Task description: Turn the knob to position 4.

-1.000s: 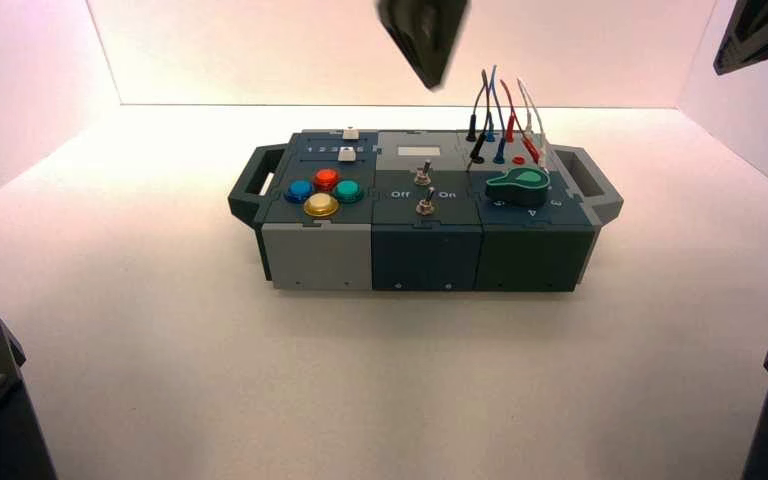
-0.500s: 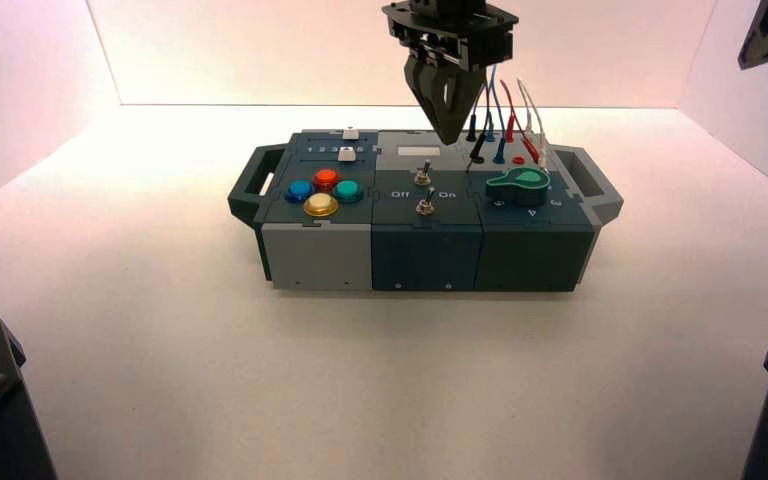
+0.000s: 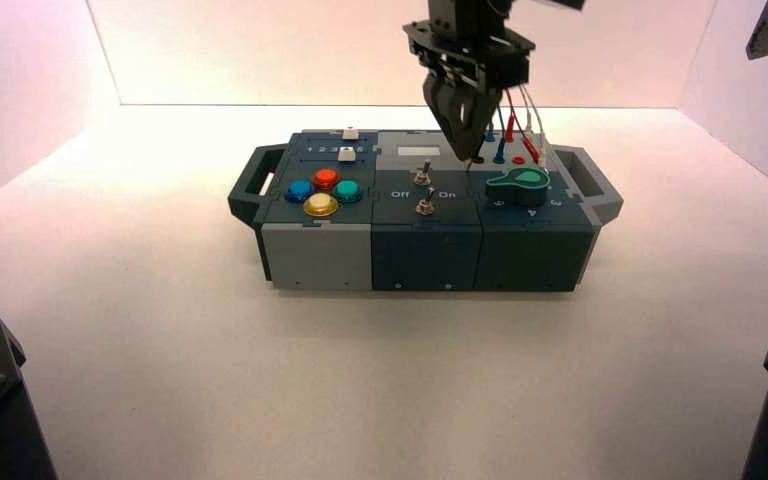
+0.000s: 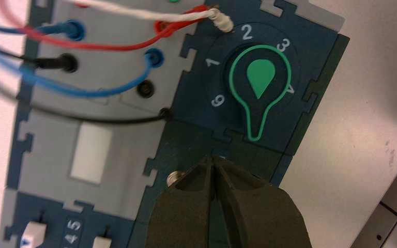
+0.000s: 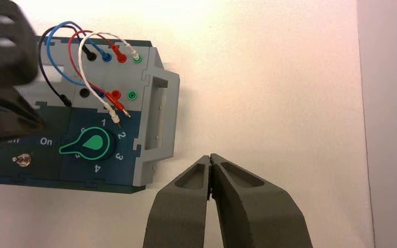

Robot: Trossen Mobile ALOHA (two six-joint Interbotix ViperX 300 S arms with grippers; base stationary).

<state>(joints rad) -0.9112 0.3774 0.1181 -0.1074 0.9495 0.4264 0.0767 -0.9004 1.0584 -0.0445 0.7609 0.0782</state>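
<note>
On the white counter point(image 3: 160, 330) stands the box point(image 3: 425, 245), bearing at its left end a blue button point(image 3: 299, 189), red button point(image 3: 326, 178), teal button point(image 3: 348, 190) and yellow button point(image 3: 321, 205), two metal toggle switches point(image 3: 424, 190) mid-box, and looping coloured wires point(image 5: 77, 51) plugged in behind.

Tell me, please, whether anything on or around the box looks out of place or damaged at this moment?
Only the wires stand out. The box sits flat, its black, red and white wires each unplugged at one end, and the knob looks whole. The left gripper hangs shut above the box near the knob, and the right gripper waits shut off to the side.
</note>
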